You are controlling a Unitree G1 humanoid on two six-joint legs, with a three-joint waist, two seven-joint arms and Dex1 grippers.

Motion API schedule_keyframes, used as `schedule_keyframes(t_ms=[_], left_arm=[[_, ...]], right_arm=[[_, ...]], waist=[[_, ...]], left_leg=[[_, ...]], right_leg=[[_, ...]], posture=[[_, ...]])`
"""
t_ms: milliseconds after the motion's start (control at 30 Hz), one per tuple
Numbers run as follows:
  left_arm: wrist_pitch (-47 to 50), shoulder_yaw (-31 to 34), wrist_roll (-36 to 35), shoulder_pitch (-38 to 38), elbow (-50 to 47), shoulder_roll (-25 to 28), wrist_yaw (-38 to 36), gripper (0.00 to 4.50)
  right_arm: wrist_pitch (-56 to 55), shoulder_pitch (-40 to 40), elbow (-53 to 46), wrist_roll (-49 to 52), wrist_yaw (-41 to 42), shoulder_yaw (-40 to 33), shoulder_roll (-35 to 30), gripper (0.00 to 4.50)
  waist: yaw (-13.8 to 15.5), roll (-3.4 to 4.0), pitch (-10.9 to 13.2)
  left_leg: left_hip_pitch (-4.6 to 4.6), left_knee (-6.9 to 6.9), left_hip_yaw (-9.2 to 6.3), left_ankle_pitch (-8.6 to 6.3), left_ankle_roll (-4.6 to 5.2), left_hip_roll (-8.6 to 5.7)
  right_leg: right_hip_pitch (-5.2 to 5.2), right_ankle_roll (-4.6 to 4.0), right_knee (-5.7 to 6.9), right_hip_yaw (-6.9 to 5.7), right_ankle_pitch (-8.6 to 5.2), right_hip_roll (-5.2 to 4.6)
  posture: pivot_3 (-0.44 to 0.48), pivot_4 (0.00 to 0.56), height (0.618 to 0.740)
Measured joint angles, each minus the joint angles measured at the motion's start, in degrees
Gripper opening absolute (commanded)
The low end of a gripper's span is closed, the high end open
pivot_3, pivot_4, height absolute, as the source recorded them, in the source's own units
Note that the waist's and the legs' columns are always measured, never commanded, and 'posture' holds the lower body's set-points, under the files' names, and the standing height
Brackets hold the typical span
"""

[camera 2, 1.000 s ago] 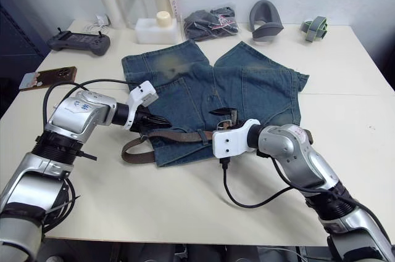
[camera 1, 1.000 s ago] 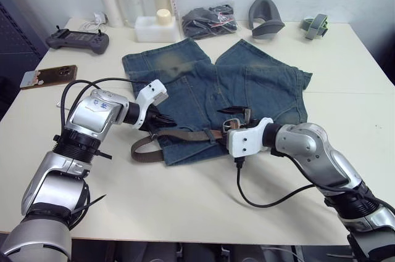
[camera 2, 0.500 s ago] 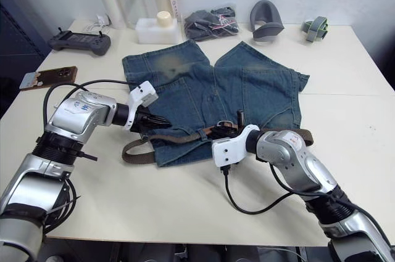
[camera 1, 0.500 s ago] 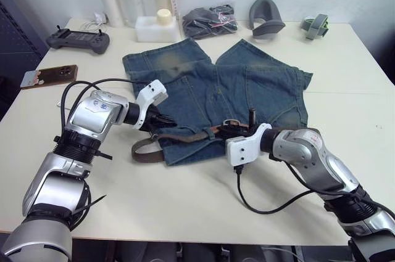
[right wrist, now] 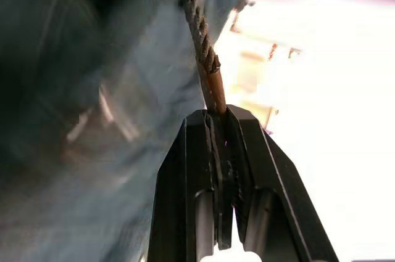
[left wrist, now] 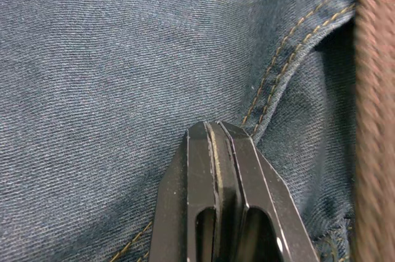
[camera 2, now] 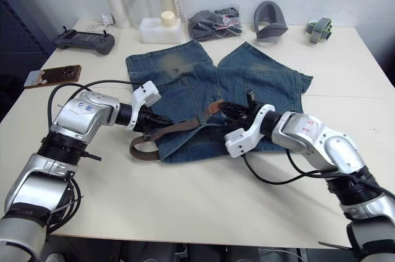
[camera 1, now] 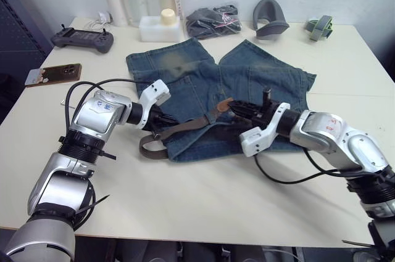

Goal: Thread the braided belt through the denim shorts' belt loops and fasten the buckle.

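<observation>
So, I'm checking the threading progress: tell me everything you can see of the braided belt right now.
The braided belt is a narrow dark-brown woven strap lying along the waistband of the denim shorts. Its plain tapered tip rises off the denim, pinched in the right gripper, whose fingers are shut on it. Near the left gripper, which is shut against the denim beside the strap, the belt curls into a loop hanging past the shorts' edge onto the table. I can't make out the buckle.

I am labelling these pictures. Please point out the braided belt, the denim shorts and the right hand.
braided belt [camera 1: 185,125]: left eye view, on the woven strap's middle stretch.
denim shorts [camera 1: 271,80]: left eye view, on a leg panel.
right hand [right wrist: 217,127]: right wrist view, between its fingertips, pinching the belt.
</observation>
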Motion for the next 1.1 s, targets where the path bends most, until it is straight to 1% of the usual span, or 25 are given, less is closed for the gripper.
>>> schedule_keyframes(t_ms=[167, 300, 400, 467, 567, 633, 733, 800, 900, 967, 1033, 1067, 1100], left_arm=[[0.0, 0.4, 0.6, 0.0, 0.3, -0.3, -0.1, 0.00], [0.0, 0.6, 0.6, 0.1, 0.3, -0.5, -0.5, 0.00], [0.0, 0.7, 0.6, 0.2, 0.2, -0.5, -0.6, 0.00], [-0.3, 0.7, 0.8, 0.7, -0.4, -0.2, -0.8, 0.00], [-1.6, 0.6, 1.1, 1.5, -1.0, 0.5, -1.4, 0.00], [-2.2, 0.6, 1.8, 1.8, -0.9, 0.7, -1.8, 0.00], [-2.8, 0.6, 2.3, 1.8, -0.8, 0.5, -1.8, 0.00], [-5.1, 0.4, 3.0, 2.1, -0.7, 0.1, -2.1, 0.00], [-9.0, 0.5, 3.6, 2.9, -0.6, -0.2, -2.4, 0.00], [-9.5, 1.0, 3.8, 3.0, -0.3, -0.9, -2.4, 0.00], [-9.5, 1.5, 3.8, 3.0, 0.0, -1.6, -2.4, 0.68], [-9.4, 2.1, 3.4, 2.9, 0.2, -1.9, -2.8, 0.93], [-8.7, 2.4, 2.9, 2.8, 0.4, -2.1, -3.5, 1.41]], right_arm=[[0.1, -0.2, 2.0, 0.7, -0.5, -2.2, -0.8, 0.02], [0.2, 0.6, 2.3, 1.0, -0.4, -2.5, -1.4, 0.02], [0.2, 1.6, 5.0, 1.1, -0.5, -3.9, -4.2, 0.02], [0.2, 2.1, 8.3, 2.0, -0.5, -6.1, -7.7, 0.02], [0.0, 2.7, 13.6, 4.6, -0.4, -9.5, -12.4, 0.02], [-1.1, 3.2, 16.0, 7.4, 0.1, -11.6, -14.7, 0.02], [-1.3, 3.4, 16.4, 9.0, 0.8, -11.7, -14.8, 0.02], [-1.2, 4.6, 16.1, 11.1, 2.5, -11.8, -14.8, 0.02], [-0.6, 5.8, 13.9, 13.8, 4.8, -11.9, -14.8, 0.02], [0.5, 6.4, 11.3, 15.5, 6.2, -12.2, -14.4, 0.02], [1.5, 7.4, 8.9, 16.6, 7.3, -12.4, -13.6, 0.00], [1.9, 7.7, 8.0, 16.9, 7.9, -12.4, -13.4, 0.00], [2.3, 7.8, 7.6, 17.3, 8.3, -12.4, -13.3, 0.00]], waist=[[0.0, 0.01, 0.0], [0.0, 0.01, 0.0], [0.0, 0.01, 0.0], [0.0, 0.02, 0.0], [-0.1, 0.05, 0.0], [-0.2, 0.21, -0.1], [-0.3, 0.30, -0.2], [-0.1, 0.33, -0.2], [0.0, 0.35, -0.2], [0.1, 0.35, -0.2], [0.3, 0.35, -0.2], [0.4, 0.35, -0.2], [0.4, 0.35, -0.2]], left_leg=[[0.01, 0.04, 0.00, 0.00, 0.00, 0.00], [-0.01, 0.05, 0.00, 0.00, 0.01, 0.00], [-0.02, 0.06, 0.00, 0.00, 0.02, 0.00], [-0.02, 0.07, 0.00, 0.00, 0.02, 0.00], [0.00, 0.07, 0.02, 0.00, 0.02, 0.00], [0.05, 0.07, 0.06, 0.00, 0.02, 0.01], [0.10, 0.13, 0.12, 0.00, 0.02, 0.02], [0.08, 0.25, 0.11, -0.02, 0.07, 0.02], [0.04, 0.38, 0.12, -0.08, 0.15, 0.02], [0.01, 0.42, 0.10, -0.09, 0.17, 0.02], [-0.06, 0.48, 0.08, -0.12, 0.22, 0.02], [-0.10, 0.53, 0.08, -0.14, 0.26, 0.02], [-0.13, 0.56, 0.08, -0.16, 0.29, 0.02]], right_leg=[[0.00, 0.01, 0.06, 0.00, -0.01, 0.01], [0.00, 0.01, 0.05, 0.00, -0.01, 0.00], [0.00, 0.01, 0.05, 0.00, -0.01, 0.00], [0.00, 0.01, 0.06, 0.00, -0.01, 0.00], [0.00, -0.02, 0.08, 0.00, -0.04, 0.00], [0.00, -0.03, 0.12, 0.04, -0.05, 0.00], [0.00, -0.03, 0.22, 0.10, -0.06, 0.00], [0.00, -0.03, 0.33, 0.10, -0.12, -0.01], [-0.01, -0.03, 0.40, 0.11, -0.16, -0.04], [-0.01, -0.03, 0.42, 0.10, -0.16, -0.04], [-0.01, -0.02, 0.42, 0.08, -0.16, -0.06], [-0.03, -0.02, 0.43, 0.08, -0.16, -0.07], [-0.04, -0.02, 0.42, 0.07, -0.16, -0.08]], posture=[[0.000, 0.150, 0.649], [0.000, 0.150, 0.649], [0.000, 0.150, 0.649], [0.000, 0.150, 0.649], [0.000, 0.150, 0.649], [0.000, 0.150, 0.649], [0.000, 0.150, 0.649], [0.000, 0.150, 0.649], [0.000, 0.150, 0.649], [0.000, 0.150, 0.649], [0.000, 0.150, 0.649], [0.000, 0.150, 0.649], [0.000, 0.150, 0.649]])
